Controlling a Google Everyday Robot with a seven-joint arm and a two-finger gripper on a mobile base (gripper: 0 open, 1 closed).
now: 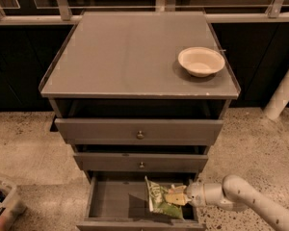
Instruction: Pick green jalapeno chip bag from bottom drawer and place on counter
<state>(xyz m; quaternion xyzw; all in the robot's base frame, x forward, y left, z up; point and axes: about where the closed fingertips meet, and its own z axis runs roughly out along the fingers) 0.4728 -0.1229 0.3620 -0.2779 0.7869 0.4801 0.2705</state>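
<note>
Down in the open bottom drawer (111, 198), the end effector (179, 198) is clamping the green jalapeno chip bag (159, 201) by its edge, standing it upright, probably to clear the drawer front. Above, the desk (125, 57) is carrying a bowl (201, 60).

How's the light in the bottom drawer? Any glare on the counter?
Camera view: the bottom drawer is dim but readable; a dark shadow lies on its floor beside the green jalapeno chip bag, which is itself lit, with the gripper at its right side; the counter shows only a soft sheen, no hard glare.
</note>
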